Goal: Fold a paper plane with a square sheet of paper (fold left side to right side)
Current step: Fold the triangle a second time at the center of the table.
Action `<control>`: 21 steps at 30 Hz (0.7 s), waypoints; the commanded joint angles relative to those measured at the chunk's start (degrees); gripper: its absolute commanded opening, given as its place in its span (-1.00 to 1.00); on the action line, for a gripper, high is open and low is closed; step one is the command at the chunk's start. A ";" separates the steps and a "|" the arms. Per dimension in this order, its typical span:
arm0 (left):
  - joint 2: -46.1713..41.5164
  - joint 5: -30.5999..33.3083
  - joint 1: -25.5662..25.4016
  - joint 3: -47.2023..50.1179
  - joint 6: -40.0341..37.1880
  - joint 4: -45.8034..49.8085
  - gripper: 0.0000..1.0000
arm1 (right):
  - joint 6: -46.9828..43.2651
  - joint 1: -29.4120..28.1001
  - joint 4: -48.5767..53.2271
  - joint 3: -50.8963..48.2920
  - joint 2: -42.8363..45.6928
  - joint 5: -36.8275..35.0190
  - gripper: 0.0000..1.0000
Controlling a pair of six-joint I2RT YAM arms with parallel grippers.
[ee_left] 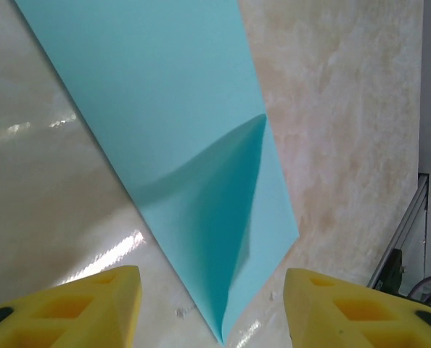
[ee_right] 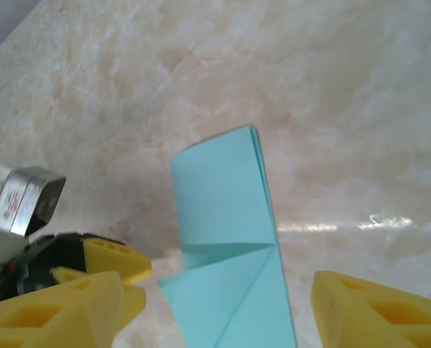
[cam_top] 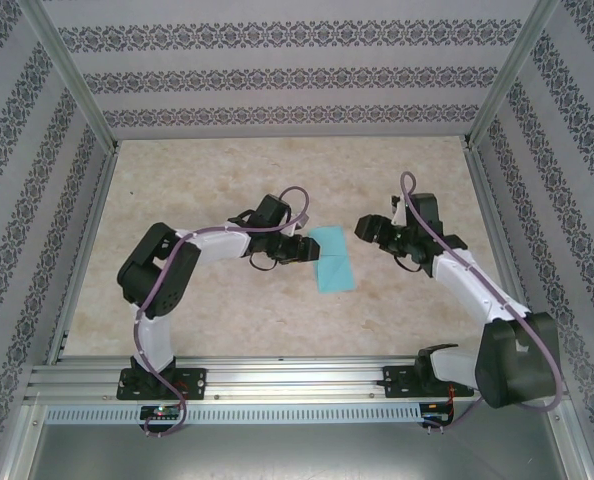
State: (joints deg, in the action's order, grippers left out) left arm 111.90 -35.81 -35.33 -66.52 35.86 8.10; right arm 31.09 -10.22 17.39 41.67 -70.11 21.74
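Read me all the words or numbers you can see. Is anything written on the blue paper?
Silver label beside the left gripper: tiny print, too blurred to read.
Turquoise paper: plain, no writing.
No other words, numbers or signs can be read.

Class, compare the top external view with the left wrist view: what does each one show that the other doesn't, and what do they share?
Top external: the left tool and right tool flanking the folded paper, with patterned walls around. Left wrist: the left tool's yellow fingers standing apart, close up, and a lifted, shadowed fold in the sheet. Shared: the turquoise paper lying on the marbled table.
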 commanded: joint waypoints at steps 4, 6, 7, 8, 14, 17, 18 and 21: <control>3.62 -3.81 -1.16 -4.29 2.01 -5.10 0.03 | 1.19 0.46 -6.16 -4.58 2.78 3.71 0.73; 4.48 -4.17 -1.40 -4.90 2.01 -5.04 -0.03 | 2.52 0.46 -8.22 -5.89 2.61 5.13 0.88; 4.76 -4.18 -1.53 -5.17 1.97 -4.98 -0.08 | 3.23 0.51 -9.23 -6.50 2.45 5.78 0.95; 4.95 -4.26 -1.58 -5.32 1.91 -4.78 -0.13 | 3.70 0.46 -9.88 -6.91 2.22 6.22 0.96; 4.02 -1.63 -1.58 -5.46 0.54 -2.11 -0.69 | 5.40 0.49 -12.57 -7.39 -1.08 9.42 0.96; 2.64 -0.04 -1.58 -4.99 -0.39 -0.58 -0.83 | 6.08 0.52 -14.17 -7.43 -3.12 10.71 0.96; 2.09 0.28 -1.60 -4.62 -0.52 -0.40 -0.86 | 6.17 0.51 -14.55 -7.39 -3.83 11.19 0.96; 0.74 1.08 -1.58 -3.56 -0.66 -0.28 -0.96 | 6.17 0.38 -15.66 -7.39 -5.86 12.66 0.96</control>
State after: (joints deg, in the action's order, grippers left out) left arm 115.79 -36.32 -36.51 -70.67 36.51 6.61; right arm 36.56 -9.98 5.06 34.98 -74.70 31.64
